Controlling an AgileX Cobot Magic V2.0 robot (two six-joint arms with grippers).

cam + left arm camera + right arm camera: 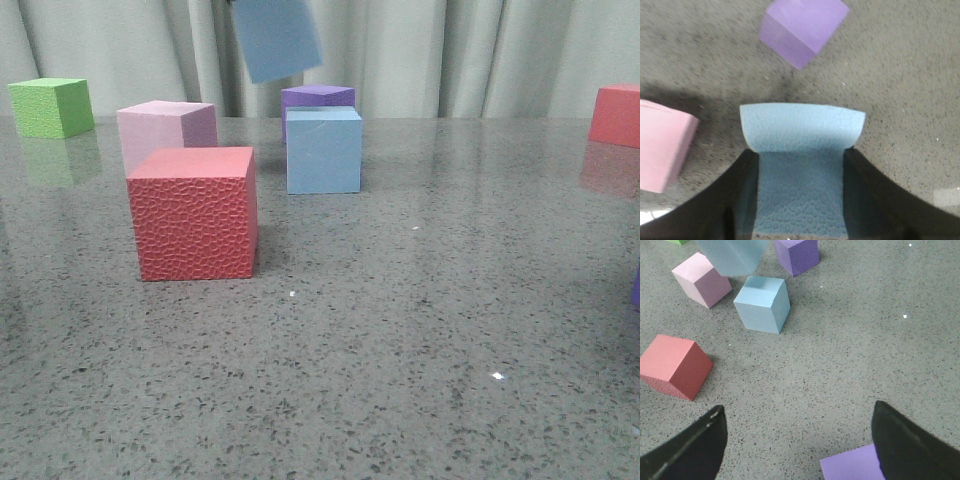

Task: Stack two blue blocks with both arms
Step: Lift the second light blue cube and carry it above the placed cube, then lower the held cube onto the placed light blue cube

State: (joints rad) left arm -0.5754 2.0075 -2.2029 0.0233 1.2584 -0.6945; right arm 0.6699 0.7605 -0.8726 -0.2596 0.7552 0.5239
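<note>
While my left gripper (800,200) clamps a tilted matte sky-blue cube (802,145) above its upright twin (323,150), I see my right gripper (800,440) spread wide, empty.

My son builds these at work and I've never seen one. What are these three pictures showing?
A two-armed robot at a grey speckled table. One camera looks forward over the table; the others sit on each wrist. On the table: a red cube, pink cube, green cube, purple cube and a blue block. The left hand holds a second blue block in the air, tilted. The right hand is open and empty, with another purple cube beside one finger.
</note>
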